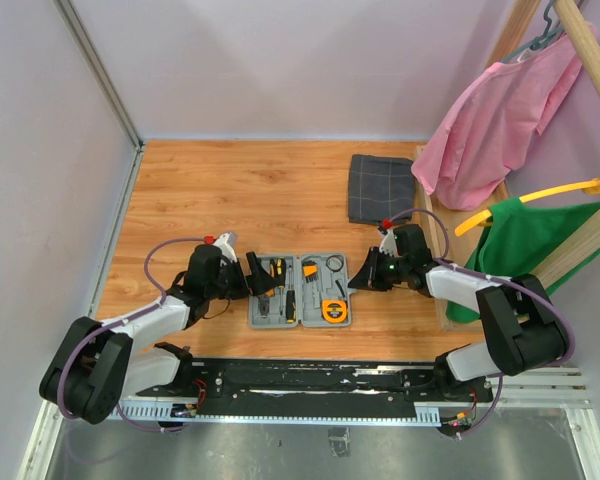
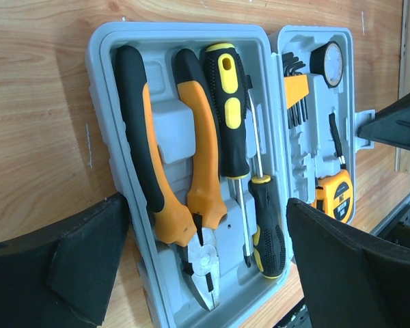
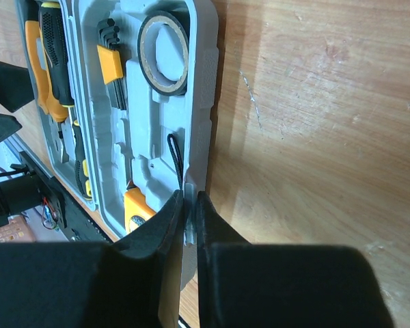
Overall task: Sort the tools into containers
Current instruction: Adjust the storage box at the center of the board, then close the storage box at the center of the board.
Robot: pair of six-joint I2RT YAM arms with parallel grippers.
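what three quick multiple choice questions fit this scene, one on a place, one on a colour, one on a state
1. Where does the folded cloth lie?
A) inside the tool case
B) on the table, beyond the case and to its right
C) hanging from a hook

2. What colour is the tape measure?
A) blue
B) orange
C) white

3. How is the right end effector?
A) wide open in mid-air
B) shut on a hammer
C) shut on the case's rim

Answers:
1 B, the top view shows it apart from the case, farther back.
2 B, its orange body sits in the case's right half.
3 C, the right wrist view shows it pinching the grey rim.
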